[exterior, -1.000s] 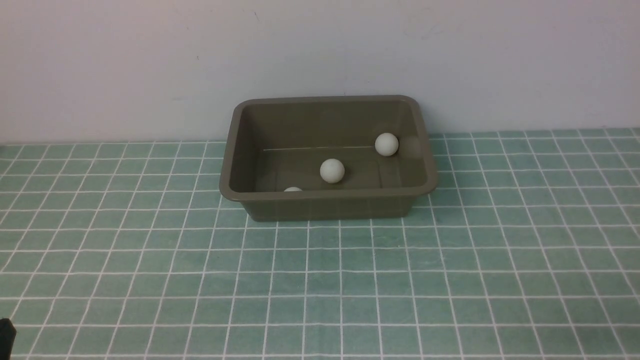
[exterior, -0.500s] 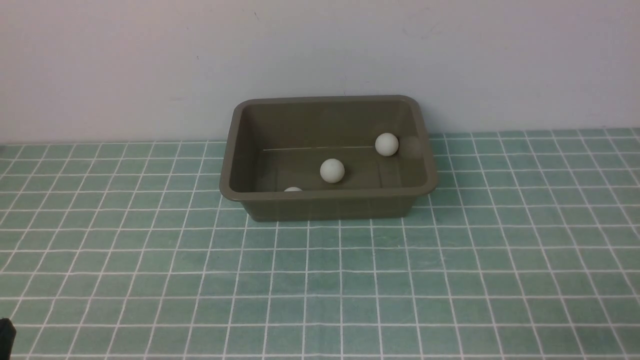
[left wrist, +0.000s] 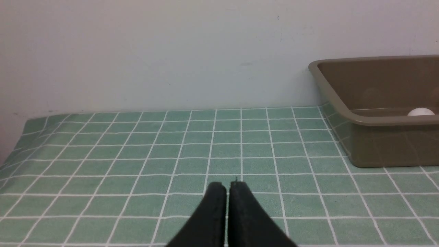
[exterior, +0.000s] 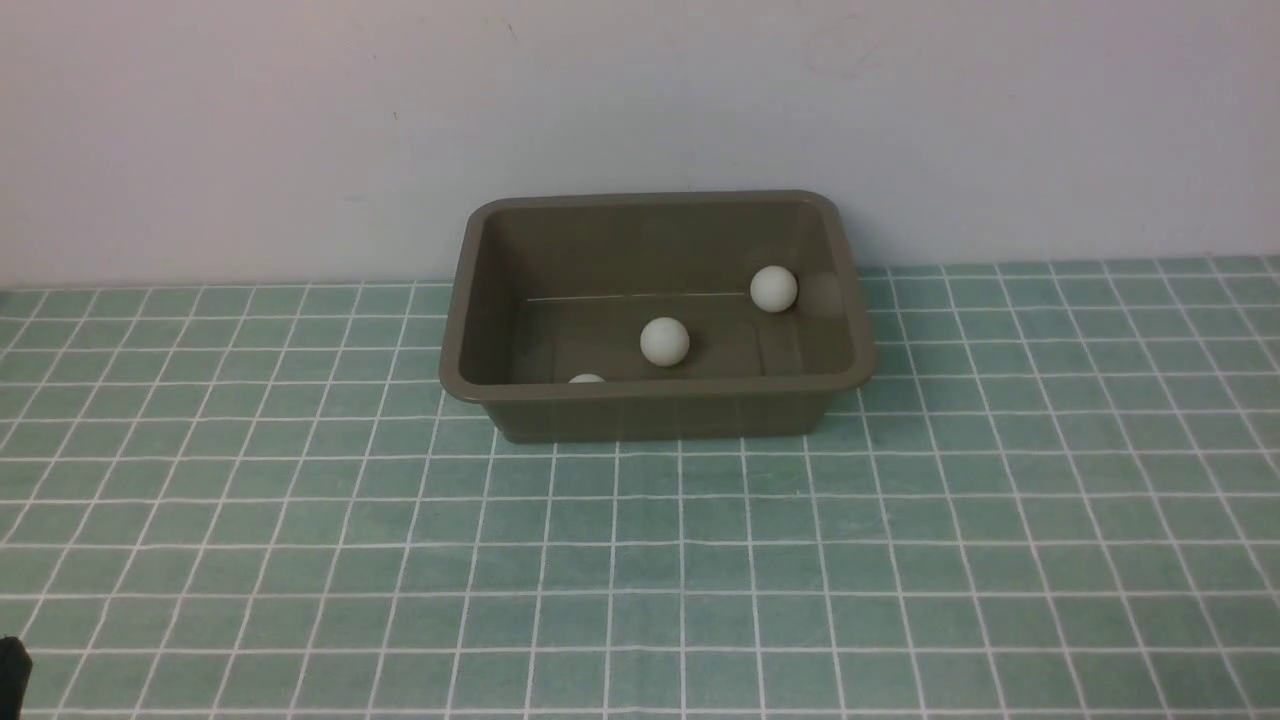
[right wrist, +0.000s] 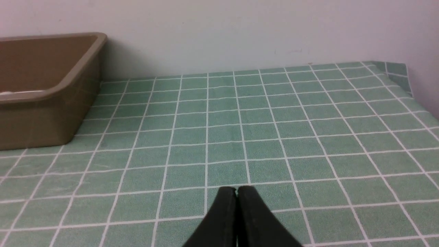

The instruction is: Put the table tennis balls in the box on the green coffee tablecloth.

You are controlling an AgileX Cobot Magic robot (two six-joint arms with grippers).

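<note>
Looking forward, you see three white balls inside the box; your left end effector and right end effector are pressed together.

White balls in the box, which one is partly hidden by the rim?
The ball nearest the box's left end; the front rim covers most of it.

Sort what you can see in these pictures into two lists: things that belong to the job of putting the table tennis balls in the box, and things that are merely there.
Part of the job:
- three table tennis balls, inside the box
- box
- green tablecloth, under the box
- left gripper
- right gripper

Merely there:
- pale wall
</note>
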